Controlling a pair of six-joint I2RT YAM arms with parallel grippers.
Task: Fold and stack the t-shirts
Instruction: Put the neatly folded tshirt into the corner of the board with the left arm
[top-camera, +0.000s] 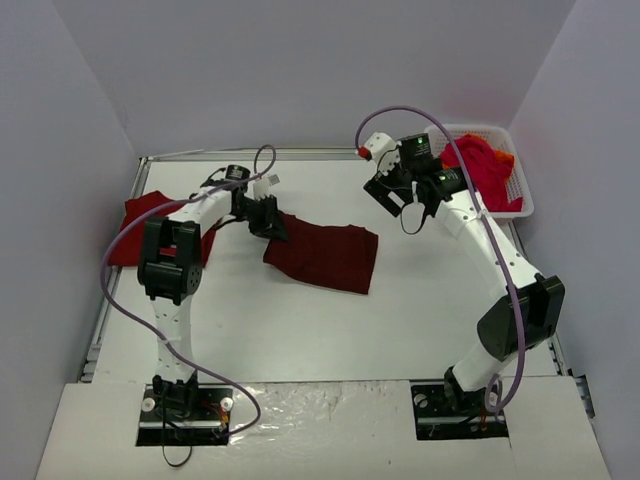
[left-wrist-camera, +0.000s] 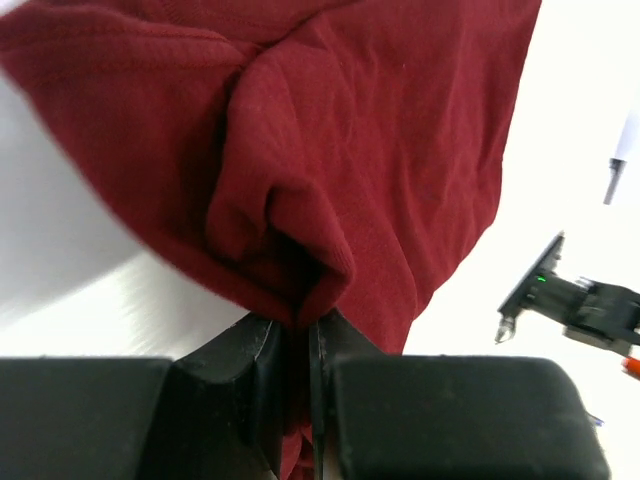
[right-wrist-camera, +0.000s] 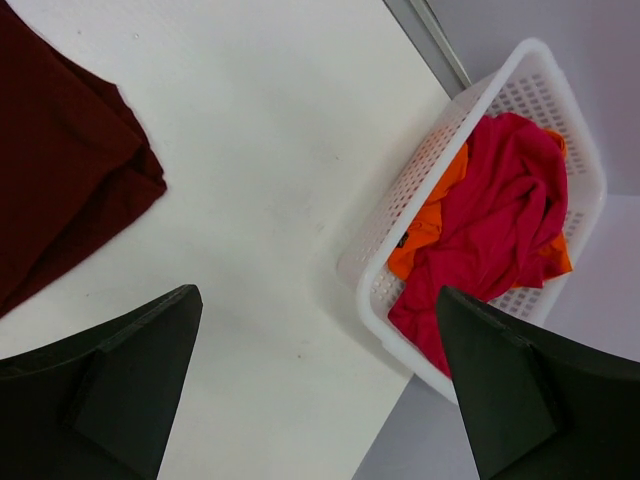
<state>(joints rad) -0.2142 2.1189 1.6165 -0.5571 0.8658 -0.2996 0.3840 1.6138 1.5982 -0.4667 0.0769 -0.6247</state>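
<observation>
Now | left gripper pinches maroon t-shirt edge | right gripper wide above table

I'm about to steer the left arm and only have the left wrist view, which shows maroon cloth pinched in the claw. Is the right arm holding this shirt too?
Observer: No. The right claw is open and empty, well apart from the maroon shirt.
Operator: What is it next to?
Observer: A white basket at the far right corner.
Operator: Any shirts in it?
Observer: Yes, a crimson shirt bunched over an orange shirt.
Operator: Any other shirts out?
Observer: One red shirt, left of the maroon one.
</observation>
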